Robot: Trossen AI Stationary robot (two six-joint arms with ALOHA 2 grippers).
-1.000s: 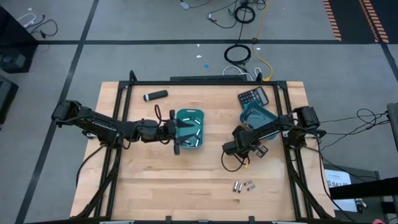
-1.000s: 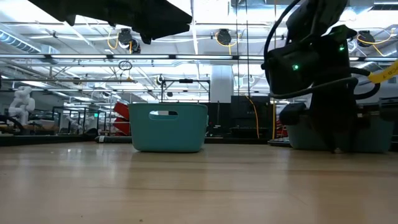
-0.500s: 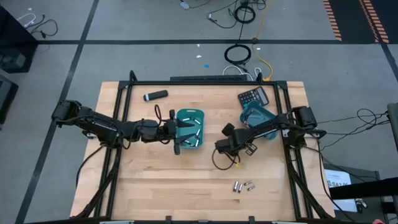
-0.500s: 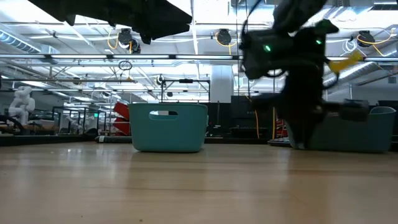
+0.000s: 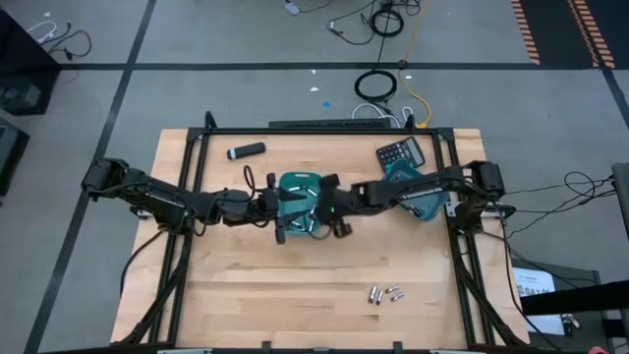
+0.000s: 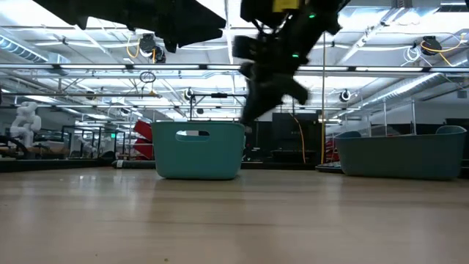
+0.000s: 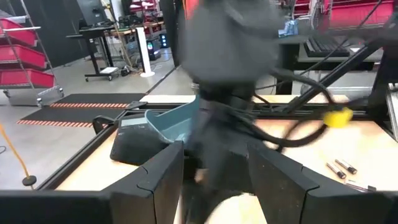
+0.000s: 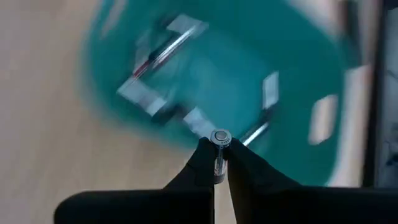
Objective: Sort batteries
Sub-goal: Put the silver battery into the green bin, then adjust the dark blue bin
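Teal bin [image 5: 298, 205] at table centre now under the right gripper [image 5: 319, 217]; a second ago that gripper was far right, beside the other teal bin [image 5: 415, 193]. Gripper swung across the table in that interval. Right fingers [image 8: 239, 167] clenched on a single battery [image 8: 219, 138], silvery end cap visible between the tips in the right wrist view, directly above the bin interior. Several batteries [image 8: 163, 53] already lying inside that bin. Four loose batteries [image 5: 384, 293] left on the wood near the front edge, well apart from both bins. Left gripper [image 5: 279, 208] parked at the central bin's left rim, fingers [image 7: 158, 178] spread, empty, unchanged. Judged: pick and carry completed; release into the central bin next. Risk: cell bouncing off the rim if dropped off-centre.
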